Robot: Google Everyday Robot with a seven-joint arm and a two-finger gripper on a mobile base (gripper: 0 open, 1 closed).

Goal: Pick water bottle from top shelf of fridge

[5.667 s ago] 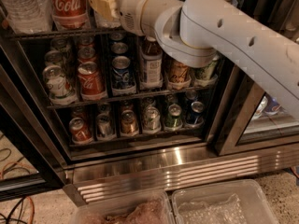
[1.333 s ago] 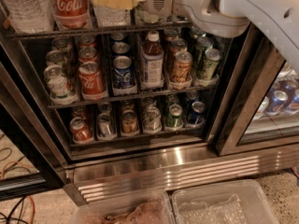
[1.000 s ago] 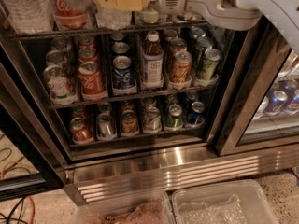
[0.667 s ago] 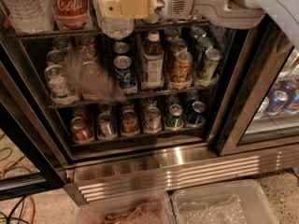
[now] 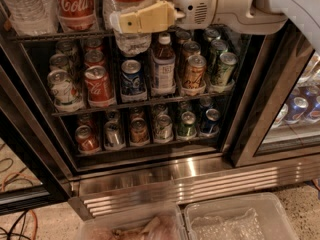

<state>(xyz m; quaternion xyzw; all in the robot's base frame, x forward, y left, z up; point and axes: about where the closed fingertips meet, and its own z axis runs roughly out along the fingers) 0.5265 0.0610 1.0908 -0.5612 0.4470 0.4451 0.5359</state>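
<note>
The gripper (image 5: 131,20) sits right at the front rail of the top shelf (image 5: 60,35), clenched across the middle of the water bottle (image 5: 131,43). One yellowish finger lies flat over the bottle's front. The other finger is hidden behind it, so I'm judging the hold from that one side.

The water bottle hangs in front of the rail, with its ribbed base dipping below the rail line and its upper part rising above it, out of the top of the view. It looks lifted off the shelf rather than standing on it.

The Coca-Cola bottle (image 5: 75,6) stands above the rail just left of the grasped bottle, close enough to be clipped if the arm swings that way. The bigger worry is the thin, crinkly wall. A squeeze at mid-body may buckle it and let a heavy full bottle slide down through the fingers. If it drops, it would hit the cans (image 5: 132,76) racked below the rail or the fridge (image 5: 190,176) base. Pulling straight out and level seems safest.
</note>
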